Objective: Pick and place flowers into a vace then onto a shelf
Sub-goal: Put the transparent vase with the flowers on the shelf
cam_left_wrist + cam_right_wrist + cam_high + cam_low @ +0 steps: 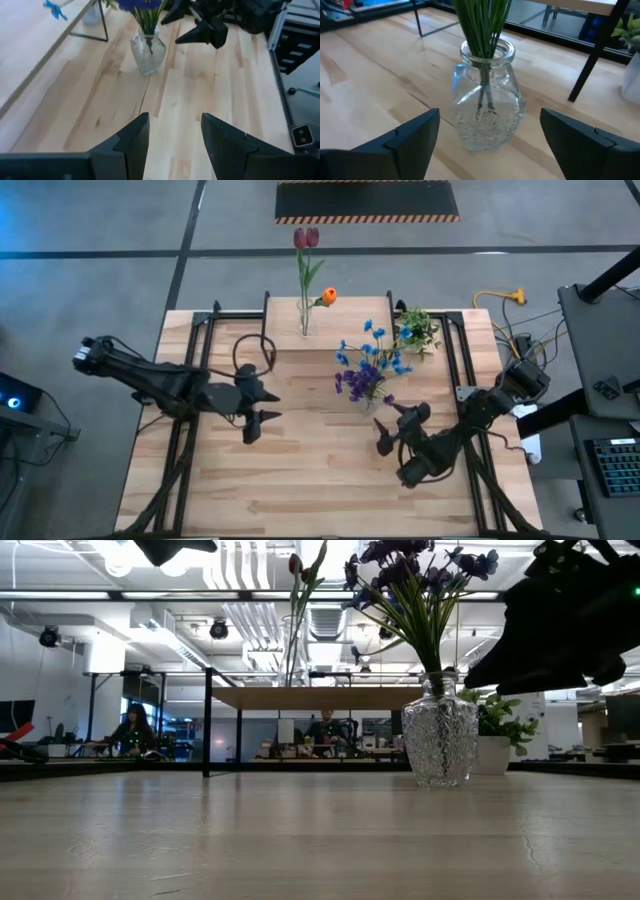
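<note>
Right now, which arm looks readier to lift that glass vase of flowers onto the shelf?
Probably the right: its open pincer already faces the vase closely. The left pincer hangs open farther off.

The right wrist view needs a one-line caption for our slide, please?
Open right pincer faces a clear glass vase of green stems standing on the wooden table.

Grey concrete floor (90, 280), hazard-striped mat (366, 200), bright ceiling ducts (240, 600), distant seated person (132, 730).
</note>
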You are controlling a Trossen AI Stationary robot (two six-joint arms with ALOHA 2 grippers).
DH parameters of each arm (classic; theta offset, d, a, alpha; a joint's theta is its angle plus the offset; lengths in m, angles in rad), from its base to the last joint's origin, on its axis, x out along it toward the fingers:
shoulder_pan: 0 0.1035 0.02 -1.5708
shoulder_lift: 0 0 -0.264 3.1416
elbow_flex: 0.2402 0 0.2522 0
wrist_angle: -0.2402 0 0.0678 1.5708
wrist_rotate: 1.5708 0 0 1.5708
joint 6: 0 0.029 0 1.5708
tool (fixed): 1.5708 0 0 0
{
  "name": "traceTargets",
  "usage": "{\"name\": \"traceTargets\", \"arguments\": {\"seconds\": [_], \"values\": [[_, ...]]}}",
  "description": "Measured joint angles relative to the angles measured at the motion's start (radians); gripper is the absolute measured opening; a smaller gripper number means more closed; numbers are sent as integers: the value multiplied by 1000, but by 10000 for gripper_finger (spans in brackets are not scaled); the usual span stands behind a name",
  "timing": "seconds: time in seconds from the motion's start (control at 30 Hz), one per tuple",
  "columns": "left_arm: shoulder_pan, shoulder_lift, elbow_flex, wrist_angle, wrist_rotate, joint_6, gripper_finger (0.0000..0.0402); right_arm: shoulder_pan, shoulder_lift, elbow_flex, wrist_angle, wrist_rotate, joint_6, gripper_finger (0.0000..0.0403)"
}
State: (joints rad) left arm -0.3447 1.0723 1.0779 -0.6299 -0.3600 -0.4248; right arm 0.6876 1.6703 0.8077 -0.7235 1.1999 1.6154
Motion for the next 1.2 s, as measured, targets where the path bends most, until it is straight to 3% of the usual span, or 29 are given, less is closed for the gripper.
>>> {"name": "traceTargets", "arguments": {"seconds": [0.27,0.4,0.87,1.2], "values": [[0,107,2,51,-2,-40,164,-49,0,-13,9,-53,-12,347],[0,133,3,61,-4,-42,164,-51,0,-13,14,-16,-12,347],[0,122,4,71,0,-41,164,-84,-1,-12,65,68,-32,344],[0,122,3,64,-5,-40,164,-139,-1,-12,223,78,-205,327]]}}
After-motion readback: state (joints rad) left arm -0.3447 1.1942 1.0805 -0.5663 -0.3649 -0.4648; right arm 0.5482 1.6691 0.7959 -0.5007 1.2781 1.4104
